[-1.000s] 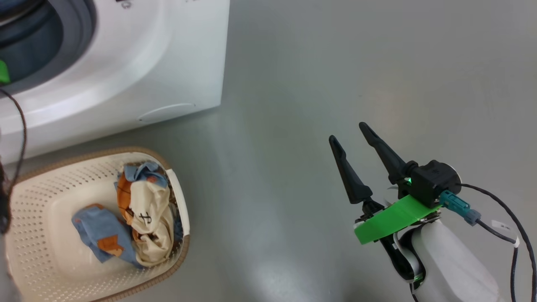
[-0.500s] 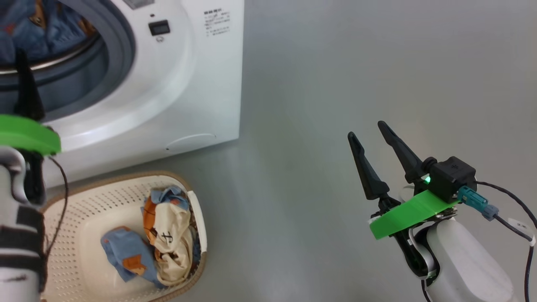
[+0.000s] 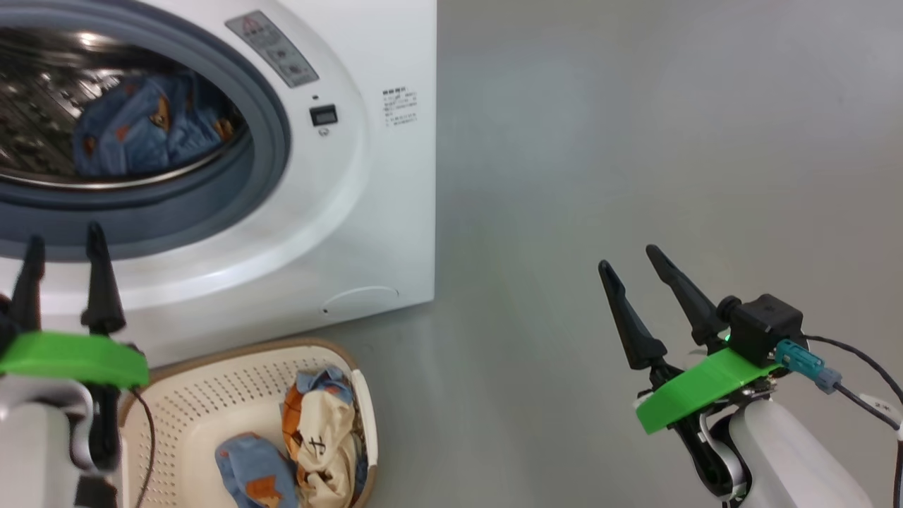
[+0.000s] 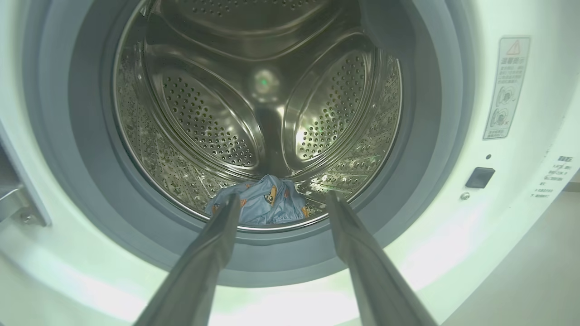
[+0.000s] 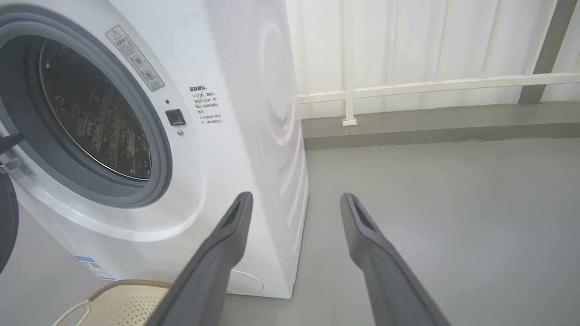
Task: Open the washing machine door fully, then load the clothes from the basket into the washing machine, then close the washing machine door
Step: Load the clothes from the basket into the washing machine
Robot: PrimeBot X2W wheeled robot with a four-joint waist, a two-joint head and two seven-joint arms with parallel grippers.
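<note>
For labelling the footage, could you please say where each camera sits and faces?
Head view: on the head, down at washing machine, basket; left claw, right claw show.
Left wrist view: left wrist, into the drum; own fingers.
Right wrist view: right wrist, toward washing machine and floor; own fingers.
Head and left wrist share the blue garment.

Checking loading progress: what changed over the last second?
The head camera swung toward the washing machine, bringing its drum into view. The left tool drew back from the drum mouth, open and empty; a blue garment lies inside. Unchanged: the right tool open over the floor, the remaining clothes in the basket.
</note>
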